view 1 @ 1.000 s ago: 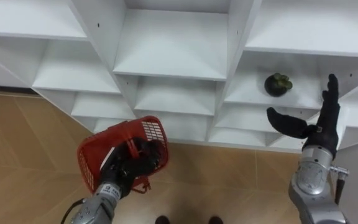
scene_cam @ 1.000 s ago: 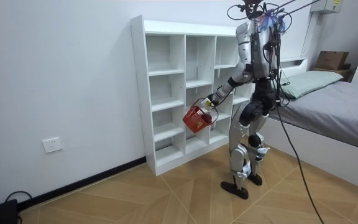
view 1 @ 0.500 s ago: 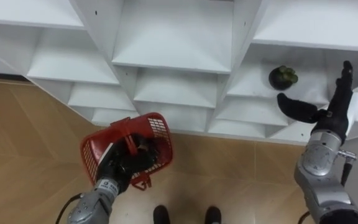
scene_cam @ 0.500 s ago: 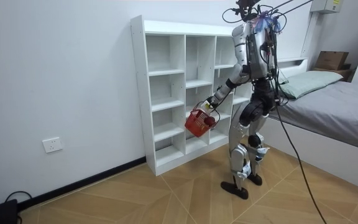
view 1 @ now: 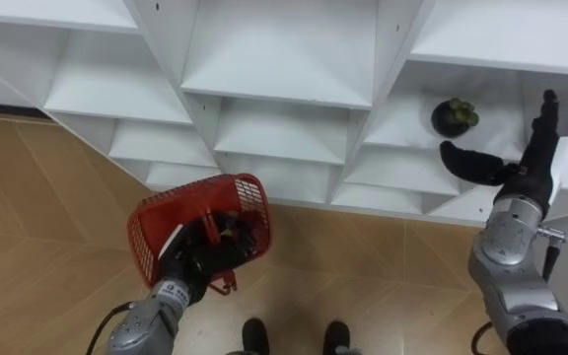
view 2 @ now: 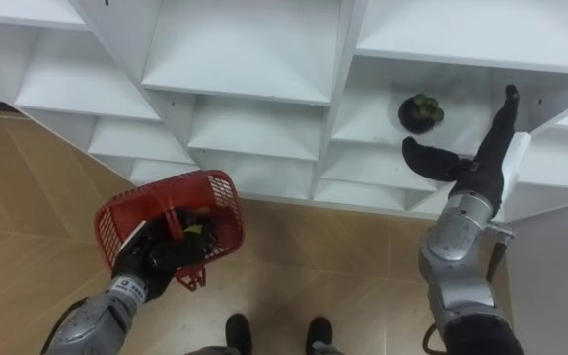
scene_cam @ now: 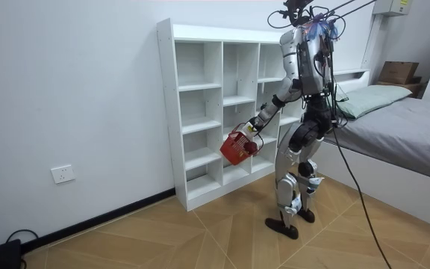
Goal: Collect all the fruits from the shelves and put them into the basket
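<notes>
A dark round fruit with a green top lies on a shelf in the right column of the white closet. My right hand is open, fingers straight up and thumb spread, just right of and slightly below the fruit, apart from it. My left hand is shut on the handle of a red plastic basket, held low in front of the closet's left-middle shelves. Something dark with a yellow bit lies inside the basket.
I stand facing the closet on a wooden floor. In the room view a bed lies behind me at the room view's right, and a wall socket sits at the room view's left.
The right hand has crept a little closer to the fruit's shelf. The basket has stayed in the left hand, shifting slightly. The eye views have shifted a little.
</notes>
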{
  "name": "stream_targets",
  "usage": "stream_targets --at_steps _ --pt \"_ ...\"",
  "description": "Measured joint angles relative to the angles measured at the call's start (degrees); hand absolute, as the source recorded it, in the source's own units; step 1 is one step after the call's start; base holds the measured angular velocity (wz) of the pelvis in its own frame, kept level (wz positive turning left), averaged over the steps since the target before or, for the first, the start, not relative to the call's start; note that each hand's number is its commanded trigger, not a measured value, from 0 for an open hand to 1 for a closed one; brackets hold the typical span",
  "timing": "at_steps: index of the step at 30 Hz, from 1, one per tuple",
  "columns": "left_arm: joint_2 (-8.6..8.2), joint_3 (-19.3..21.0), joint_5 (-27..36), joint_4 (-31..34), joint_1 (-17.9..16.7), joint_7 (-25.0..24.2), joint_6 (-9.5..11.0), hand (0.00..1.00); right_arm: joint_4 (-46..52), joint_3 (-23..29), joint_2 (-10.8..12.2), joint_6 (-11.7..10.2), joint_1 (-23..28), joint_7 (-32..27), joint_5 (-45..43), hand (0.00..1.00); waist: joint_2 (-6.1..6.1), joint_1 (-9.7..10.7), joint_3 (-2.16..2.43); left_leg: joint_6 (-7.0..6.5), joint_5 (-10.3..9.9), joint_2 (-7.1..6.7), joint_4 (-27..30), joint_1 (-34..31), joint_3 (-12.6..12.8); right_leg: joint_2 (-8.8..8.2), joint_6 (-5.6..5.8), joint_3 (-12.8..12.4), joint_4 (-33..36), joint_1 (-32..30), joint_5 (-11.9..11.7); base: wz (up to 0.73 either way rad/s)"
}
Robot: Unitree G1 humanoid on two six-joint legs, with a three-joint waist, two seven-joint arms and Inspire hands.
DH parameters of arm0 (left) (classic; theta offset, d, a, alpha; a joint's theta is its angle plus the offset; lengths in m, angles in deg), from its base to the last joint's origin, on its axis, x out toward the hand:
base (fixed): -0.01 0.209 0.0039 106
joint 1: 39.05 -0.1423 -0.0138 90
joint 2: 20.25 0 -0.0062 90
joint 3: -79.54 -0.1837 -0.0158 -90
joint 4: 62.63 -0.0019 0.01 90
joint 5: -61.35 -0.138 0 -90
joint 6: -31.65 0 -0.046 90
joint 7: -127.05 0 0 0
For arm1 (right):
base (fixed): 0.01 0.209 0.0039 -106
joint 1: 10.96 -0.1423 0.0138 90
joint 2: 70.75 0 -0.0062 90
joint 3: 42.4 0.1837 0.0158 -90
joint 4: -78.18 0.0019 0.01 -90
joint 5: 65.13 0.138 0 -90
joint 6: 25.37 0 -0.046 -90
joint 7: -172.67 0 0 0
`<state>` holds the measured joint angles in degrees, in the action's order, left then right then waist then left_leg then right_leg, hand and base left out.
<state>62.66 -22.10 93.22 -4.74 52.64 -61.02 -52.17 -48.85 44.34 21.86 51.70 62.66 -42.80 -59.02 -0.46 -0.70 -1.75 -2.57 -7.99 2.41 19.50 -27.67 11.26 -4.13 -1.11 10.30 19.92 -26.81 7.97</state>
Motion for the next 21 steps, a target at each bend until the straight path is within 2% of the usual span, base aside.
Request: stream_targets --at_steps 6,15,17,21 --pt "-0.01 -0.31 -0.05 0.00 1.37 0.00 0.05 1.00 -1.75 0.01 -0.28 -0.05 -1.43 0.05 -0.02 0.00 0.03 -1.15 0.01 -0.04 0.05 -0.03 0.07 -1.05 -0.04 -0.02 -0.03 -0.05 0.21 -1.12 -0.03 0.00" --pt "-0.14 -0.29 -0.12 0.00 2.26 -0.21 0.06 1.00 -4.75 0.00 -0.85 -0.06 -5.71 3.62 0.22 0.00 -0.07 -1.56 -0.06 -0.06 0.07 -0.08 0.17 -1.80 -0.03 -0.21 -0.04 0.08 0.85 -2.06 -0.01 0.00" --pt "-0.14 -0.30 -0.08 0.00 2.53 -0.36 0.07 1.00 -4.85 -0.02 -0.89 -0.06 -5.77 4.17 0.22 0.00 -0.21 -1.74 -0.20 -0.11 0.10 -0.09 0.24 -1.80 0.07 -0.24 -0.04 0.04 0.88 -2.03 -0.01 0.00" --pt "-0.14 -0.63 -0.09 -0.25 2.77 -0.48 0.07 1.00 -5.62 -0.18 -1.08 -0.01 -5.76 4.38 0.22 0.00 -0.74 -2.50 -1.01 -0.21 0.16 -0.17 0.37 -1.73 0.37 -0.51 -0.02 0.06 1.42 -2.25 0.21 0.00"
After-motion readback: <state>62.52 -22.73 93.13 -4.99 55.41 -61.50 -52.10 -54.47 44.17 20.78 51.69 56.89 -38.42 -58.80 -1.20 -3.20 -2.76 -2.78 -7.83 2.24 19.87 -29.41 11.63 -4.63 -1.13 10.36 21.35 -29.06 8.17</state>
